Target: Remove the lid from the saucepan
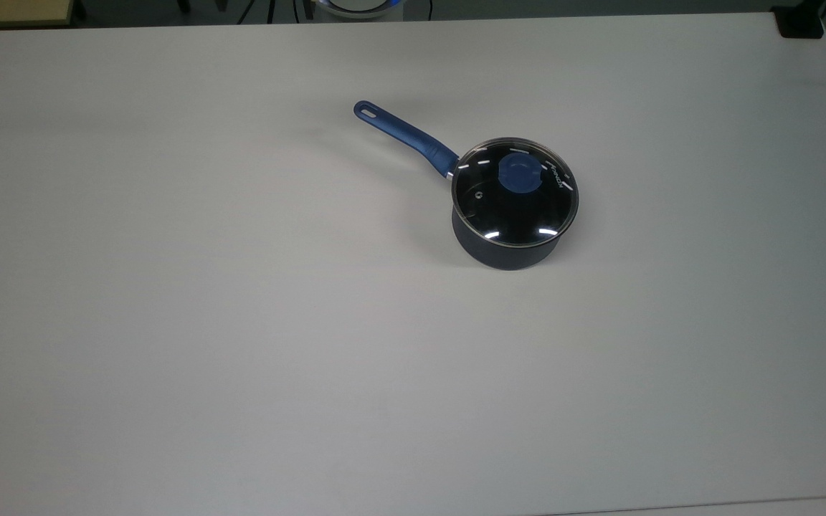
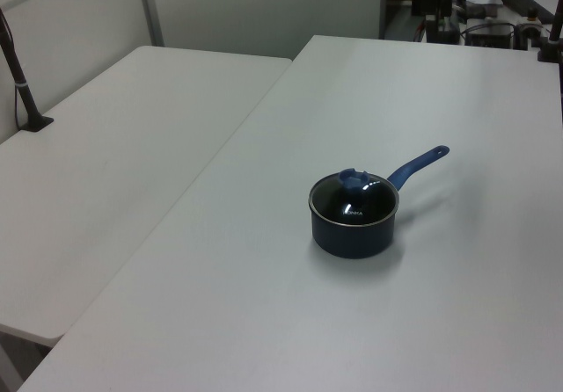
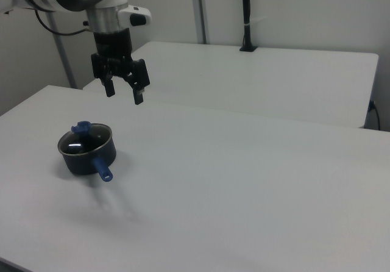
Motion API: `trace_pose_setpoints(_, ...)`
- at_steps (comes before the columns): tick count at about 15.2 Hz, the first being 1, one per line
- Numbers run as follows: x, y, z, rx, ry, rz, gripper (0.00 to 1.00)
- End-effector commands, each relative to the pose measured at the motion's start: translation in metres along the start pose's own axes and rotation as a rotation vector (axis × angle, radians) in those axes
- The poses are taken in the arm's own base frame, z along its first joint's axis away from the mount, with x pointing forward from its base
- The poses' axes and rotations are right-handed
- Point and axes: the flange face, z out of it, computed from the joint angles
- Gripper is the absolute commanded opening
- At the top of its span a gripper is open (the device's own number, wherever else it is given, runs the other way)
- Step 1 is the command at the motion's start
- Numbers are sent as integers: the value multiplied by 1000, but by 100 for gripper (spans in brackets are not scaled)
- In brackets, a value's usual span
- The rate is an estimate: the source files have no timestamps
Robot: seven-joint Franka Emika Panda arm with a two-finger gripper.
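The dark navy saucepan (image 1: pixel 510 247) (image 2: pixel 352 234) (image 3: pixel 82 156) stands on the white table, right of centre in the top view, its long blue handle (image 1: pixel 402 136) pointing to the upper left there. The glass lid (image 1: pixel 485 211) (image 2: pixel 334 203) with its blue knob (image 1: pixel 520 174) (image 3: pixel 81 127) rests on the pan. In the right view my gripper (image 3: pixel 124 93) hangs open in the air, above the pan and to its right, well clear of the knob, with nothing between its fingers.
A second white table (image 2: pixel 114 172) adjoins on the left view's left, with a black post (image 2: pixel 22 93) clamped to it. A black clamp (image 1: pixel 800 25) sits at the top view's upper right table corner. Bare tabletop (image 1: pixel 241 322) surrounds the pan.
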Motion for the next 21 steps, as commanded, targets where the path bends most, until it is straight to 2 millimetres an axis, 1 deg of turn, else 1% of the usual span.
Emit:
trace_pose_setpoints(1,-13,3,-2,-8,-14,-23,100)
trace_pose_setpoints(12,-10,0,2,0,-14,-26,100)
trace_pose_setpoints(17,-3,-5,12,2,-26,-26,100)
trace_pose_setpoints(20,1,-8,11,1,-5,-26,100)
trace_pose_setpoints(21,5,-15,13,0,0,-37,100)
